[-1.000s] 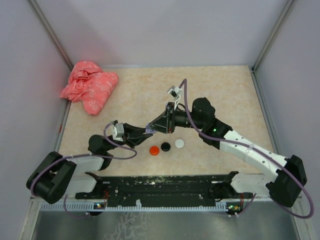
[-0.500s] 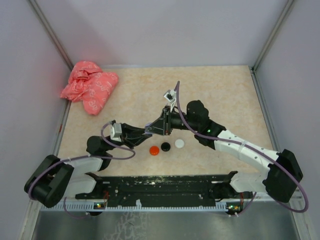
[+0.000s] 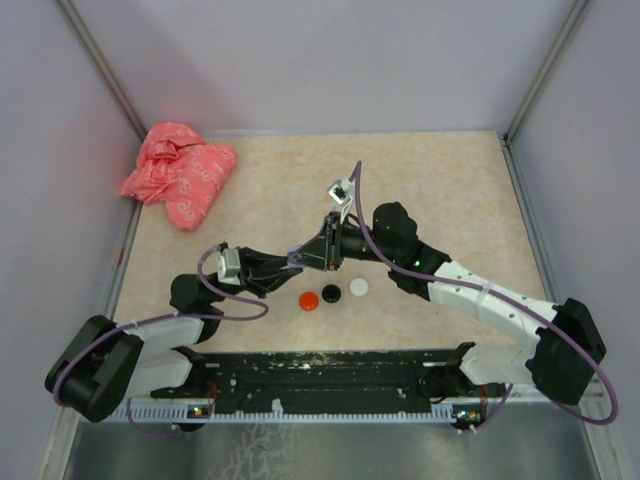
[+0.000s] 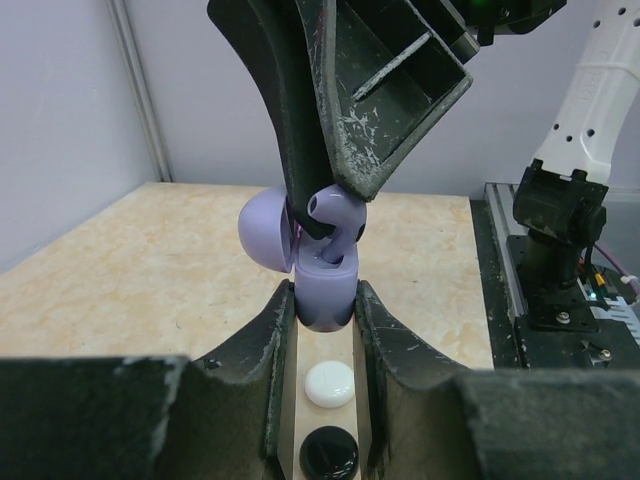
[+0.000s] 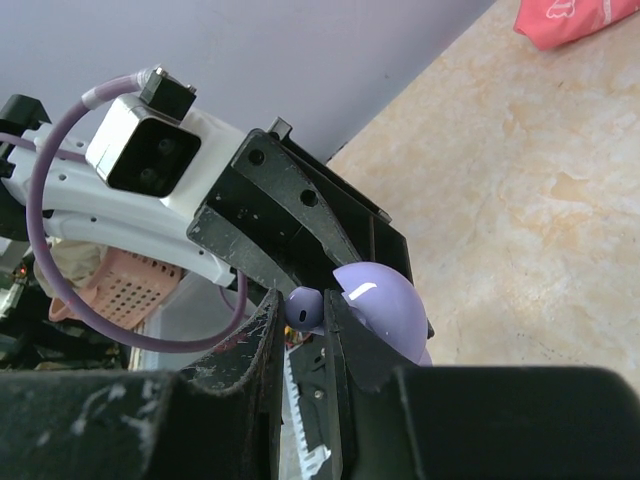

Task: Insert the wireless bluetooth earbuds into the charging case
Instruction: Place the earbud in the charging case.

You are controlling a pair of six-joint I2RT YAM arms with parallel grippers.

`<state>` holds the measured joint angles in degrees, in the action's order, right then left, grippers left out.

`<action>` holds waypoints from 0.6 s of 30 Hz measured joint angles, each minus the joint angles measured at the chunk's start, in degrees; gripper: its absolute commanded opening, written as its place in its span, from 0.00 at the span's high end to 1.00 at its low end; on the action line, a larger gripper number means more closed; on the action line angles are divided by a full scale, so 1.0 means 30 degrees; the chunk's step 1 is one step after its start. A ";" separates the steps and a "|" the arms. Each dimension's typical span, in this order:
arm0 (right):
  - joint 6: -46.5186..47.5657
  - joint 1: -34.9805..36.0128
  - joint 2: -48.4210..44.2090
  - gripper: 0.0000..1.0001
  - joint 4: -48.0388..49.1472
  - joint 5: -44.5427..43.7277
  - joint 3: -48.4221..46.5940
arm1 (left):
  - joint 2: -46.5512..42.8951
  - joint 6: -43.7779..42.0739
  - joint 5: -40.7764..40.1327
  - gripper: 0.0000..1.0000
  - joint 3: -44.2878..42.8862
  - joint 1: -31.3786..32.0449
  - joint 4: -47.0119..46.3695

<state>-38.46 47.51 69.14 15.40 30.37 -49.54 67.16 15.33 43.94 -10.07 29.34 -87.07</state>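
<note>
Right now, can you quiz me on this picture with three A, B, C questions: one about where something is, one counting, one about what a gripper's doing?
1. Where is the pink bag?
A. far left corner of the table
B. between the arms
C. in a gripper

2. How many round discs lie there?
A. one
B. three
C. five

3. The right gripper is:
A. wide open
B. shut on a lilac earbud
C. holding a disc

Answers:
1 A, it lies in that corner.
2 B, orange-red, black and white in a row.
3 B, it pinches the earbud over the lilac case.
</note>
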 measured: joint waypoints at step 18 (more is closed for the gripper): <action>-0.2361 0.0160 -0.1144 0.99 0.0940 -0.2113 0.1501 | -0.0641 -0.1253 -0.0576 1.00 0.0517 0.0000 0.0029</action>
<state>-45.54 47.99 65.71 18.22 24.03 -45.04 65.23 11.57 42.22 -8.51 29.34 -86.98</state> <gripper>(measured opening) 0.174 0.290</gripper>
